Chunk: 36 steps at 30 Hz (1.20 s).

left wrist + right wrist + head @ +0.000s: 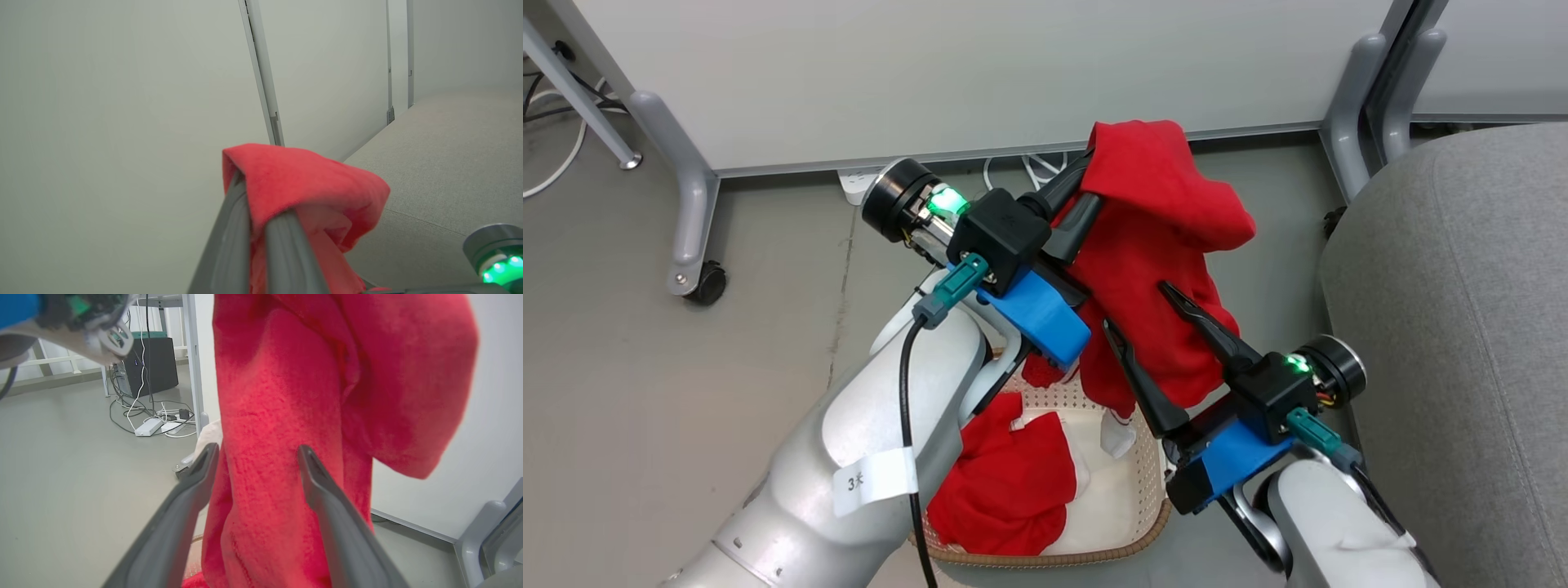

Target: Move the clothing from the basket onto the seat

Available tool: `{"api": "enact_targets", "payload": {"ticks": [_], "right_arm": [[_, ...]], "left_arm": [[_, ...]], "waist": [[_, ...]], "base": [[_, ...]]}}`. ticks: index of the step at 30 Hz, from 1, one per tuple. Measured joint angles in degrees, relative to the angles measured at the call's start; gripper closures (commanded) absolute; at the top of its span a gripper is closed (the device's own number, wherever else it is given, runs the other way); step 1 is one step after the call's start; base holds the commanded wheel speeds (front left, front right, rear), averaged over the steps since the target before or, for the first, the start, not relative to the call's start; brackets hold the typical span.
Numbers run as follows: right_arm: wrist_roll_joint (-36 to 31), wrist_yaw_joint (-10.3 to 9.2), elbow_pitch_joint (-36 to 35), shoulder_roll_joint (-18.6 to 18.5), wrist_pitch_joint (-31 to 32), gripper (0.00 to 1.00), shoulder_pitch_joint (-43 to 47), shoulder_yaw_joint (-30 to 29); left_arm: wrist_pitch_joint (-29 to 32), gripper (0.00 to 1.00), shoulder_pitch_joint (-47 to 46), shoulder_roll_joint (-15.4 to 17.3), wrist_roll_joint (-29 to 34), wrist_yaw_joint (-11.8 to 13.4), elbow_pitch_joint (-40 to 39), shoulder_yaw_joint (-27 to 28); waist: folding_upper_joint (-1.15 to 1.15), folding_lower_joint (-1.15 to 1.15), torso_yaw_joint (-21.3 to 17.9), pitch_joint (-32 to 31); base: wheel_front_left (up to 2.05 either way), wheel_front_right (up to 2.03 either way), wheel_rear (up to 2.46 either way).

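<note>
A red garment (1160,245) hangs in the air from my left gripper (1082,184), which is shut on its top fold above the basket (1152,498). The left wrist view shows both fingers pinched under the red cloth (302,183), at my left gripper (259,200). My right gripper (1134,306) is open, its fingers spread beside the lower part of the hanging garment (278,416); in its own view my right gripper (257,451) frames the cloth. A second red garment (1005,482) with white trim lies in the basket. The grey seat (1462,327) is at the right, also visible as the seat (441,171).
A white partition panel (972,73) stands behind on grey legs (686,204) with a castor (707,282). A power strip (149,426) and cables lie on the floor by a black box (157,365). Another grey leg (1347,139) stands near the seat.
</note>
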Motion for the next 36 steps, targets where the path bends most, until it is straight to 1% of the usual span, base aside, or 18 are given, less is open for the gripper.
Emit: {"api": "enact_targets", "payload": {"ticks": [12,21,30,36], "right_arm": [[-7.02,0.00,7.15,0.87,-0.01,0.00,-6.92,-1.18],[-7.61,0.00,8.75,0.97,-0.01,0.00,-10.65,-1.96],[-10.42,0.01,14.62,1.01,0.00,0.00,-13.47,-2.48],[-10.03,0.01,15.94,1.00,-0.01,0.00,-14.34,-3.01]], "left_arm": [[0.00,1.00,-1.81,-0.90,-0.34,-0.01,0.00,-1.03],[0.00,1.00,-2.74,-1.48,-0.46,0.00,0.04,-2.00],[0.00,1.00,-3.92,-1.93,-0.90,-0.01,-0.22,-2.64],[0.00,1.00,-3.99,-2.07,-1.10,-0.01,-0.34,-3.07]], "waist": [[0.00,0.00,1.15,1.69],[0.00,0.00,2.03,2.88],[0.00,0.00,2.71,3.70],[0.00,0.00,3.01,3.79]], "base": [[0.00,0.00,0.00],[0.00,0.00,0.00],[0.00,0.00,0.00],[0.00,0.00,0.00]]}}
